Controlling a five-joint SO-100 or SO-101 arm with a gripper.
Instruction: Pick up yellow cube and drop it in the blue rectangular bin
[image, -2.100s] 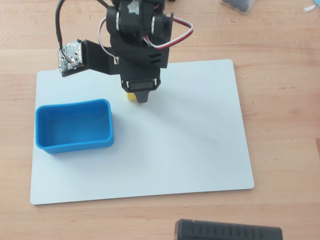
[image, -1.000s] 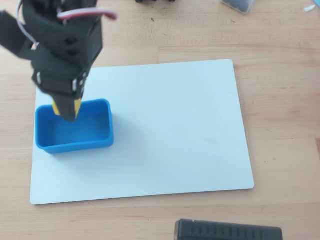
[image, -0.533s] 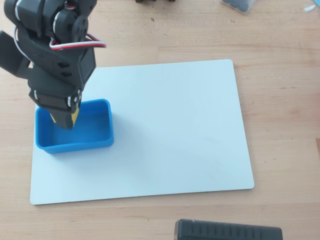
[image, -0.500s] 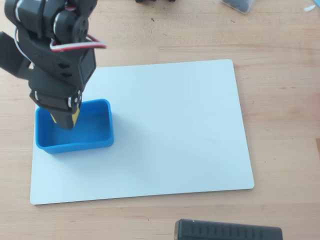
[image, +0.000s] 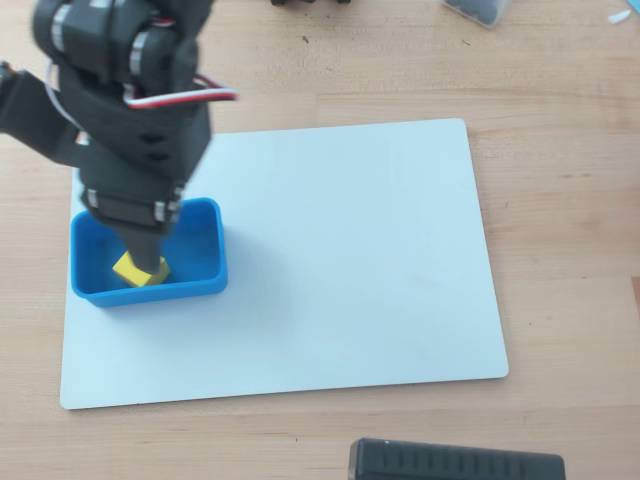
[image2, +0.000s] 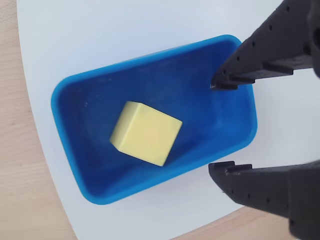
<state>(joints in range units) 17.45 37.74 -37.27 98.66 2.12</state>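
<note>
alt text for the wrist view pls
A yellow cube lies inside a blue rectangular bin, free of the open gripper, whose black fingers frame the bin's right end. The bin sits on a white board over a wooden table.

Arm (image: 125, 110) reaching down, wrist bent; gripper (image2: 220, 127) partly open, holding nothing; both fingers (image2: 260, 192) black.

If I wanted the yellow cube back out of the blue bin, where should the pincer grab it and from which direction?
Come straight down from above; the bin's walls block any side approach. Close on two opposite side faces of the cube. It lies in the bin's middle, turned askew to the walls, so the open pincer would likely need to rotate to meet the faces flat.
</note>
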